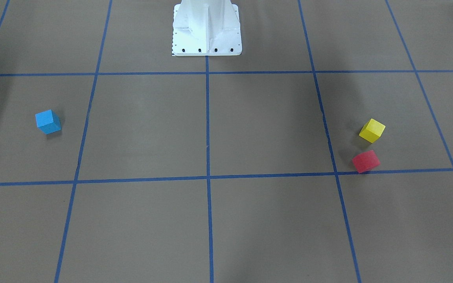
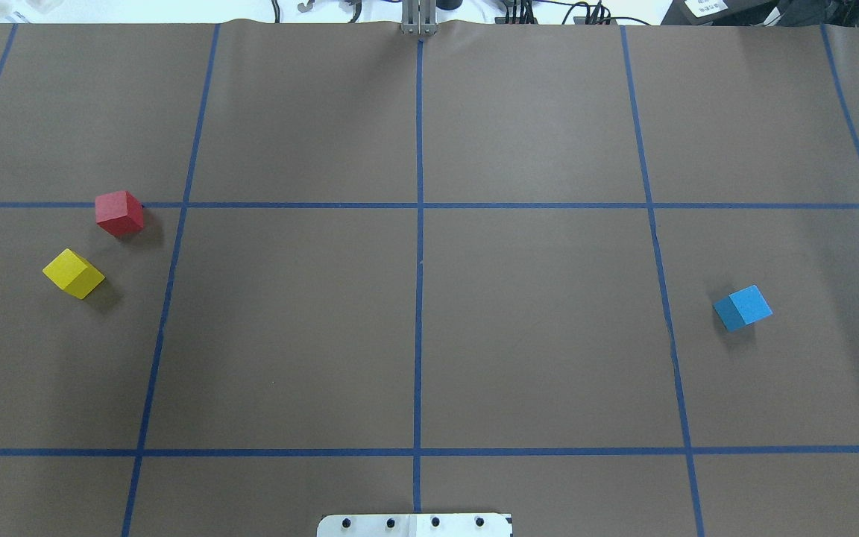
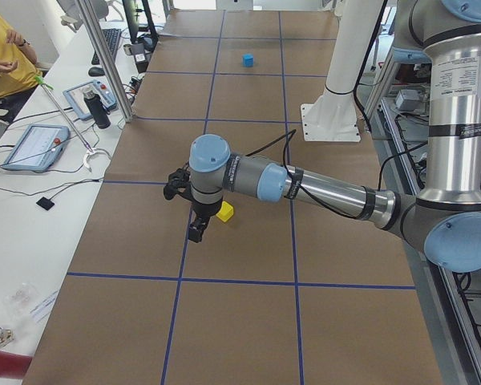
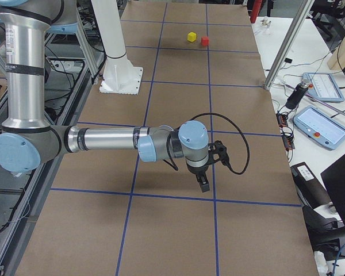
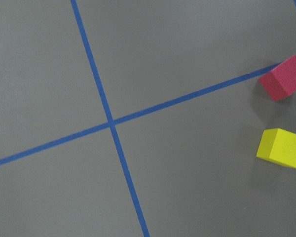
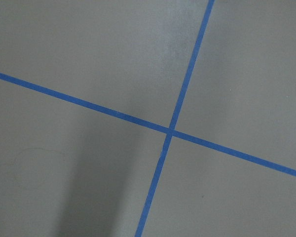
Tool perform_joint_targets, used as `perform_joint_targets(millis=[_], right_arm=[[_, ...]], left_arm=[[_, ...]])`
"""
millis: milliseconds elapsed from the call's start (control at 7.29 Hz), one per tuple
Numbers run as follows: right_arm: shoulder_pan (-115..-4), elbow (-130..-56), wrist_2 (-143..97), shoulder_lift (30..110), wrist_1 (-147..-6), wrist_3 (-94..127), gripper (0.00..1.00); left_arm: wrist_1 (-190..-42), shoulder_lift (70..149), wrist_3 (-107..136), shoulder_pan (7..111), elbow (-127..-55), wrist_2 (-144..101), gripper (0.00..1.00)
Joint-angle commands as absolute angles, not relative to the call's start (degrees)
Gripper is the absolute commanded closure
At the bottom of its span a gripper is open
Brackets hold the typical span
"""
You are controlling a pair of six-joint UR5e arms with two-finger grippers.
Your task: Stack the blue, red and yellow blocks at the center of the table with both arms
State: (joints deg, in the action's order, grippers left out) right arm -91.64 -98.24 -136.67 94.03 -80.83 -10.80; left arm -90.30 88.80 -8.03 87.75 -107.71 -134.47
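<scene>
The blue block (image 2: pixel 743 307) lies on the table's right half, also seen in the front view (image 1: pixel 48 121). The red block (image 2: pixel 119 213) and the yellow block (image 2: pixel 73 274) lie close together on the left half, apart from each other. Both show at the right edge of the left wrist view, red (image 5: pixel 283 79) above yellow (image 5: pixel 281 148). My left gripper (image 3: pixel 196 233) hangs above the table just beside the yellow block (image 3: pixel 224 212). My right gripper (image 4: pixel 203 184) hangs over bare table, far from the blue block. Whether either gripper is open, I cannot tell.
The white robot pedestal (image 2: pixel 414 525) stands at the table's near edge. Blue tape lines (image 2: pixel 419 298) divide the brown table into squares. An operator (image 3: pixel 2 56) sits by a side table with teach pendants (image 3: pixel 34 146). Posts (image 3: pixel 104 56) stand along the table's far edge.
</scene>
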Motion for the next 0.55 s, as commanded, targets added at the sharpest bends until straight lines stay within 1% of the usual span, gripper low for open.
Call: perform_joint_targets(millis=[0, 137, 274, 412], right_arm=[[-89.49, -99.31, -139.73, 93.69, -77.80, -9.50, 0.00], [-84.86, -99.32, -140.01, 91.26, -72.65, -8.19, 0.00], [-80.46, -99.66, -140.71, 90.97, -69.55, -2.08, 0.01], [-75.81, -100.45, -140.19, 90.97, -63.61, 11.20, 0.00]], left_arm=[[-91.05, 91.14, -7.91, 87.80, -107.49, -133.95, 0.00], [-91.05, 91.14, -7.91, 87.80, -107.49, -133.95, 0.00], [-91.05, 91.14, -7.91, 87.80, -107.49, -133.95, 0.00], [-91.05, 91.14, -7.91, 87.80, -107.40, -133.95, 0.00]])
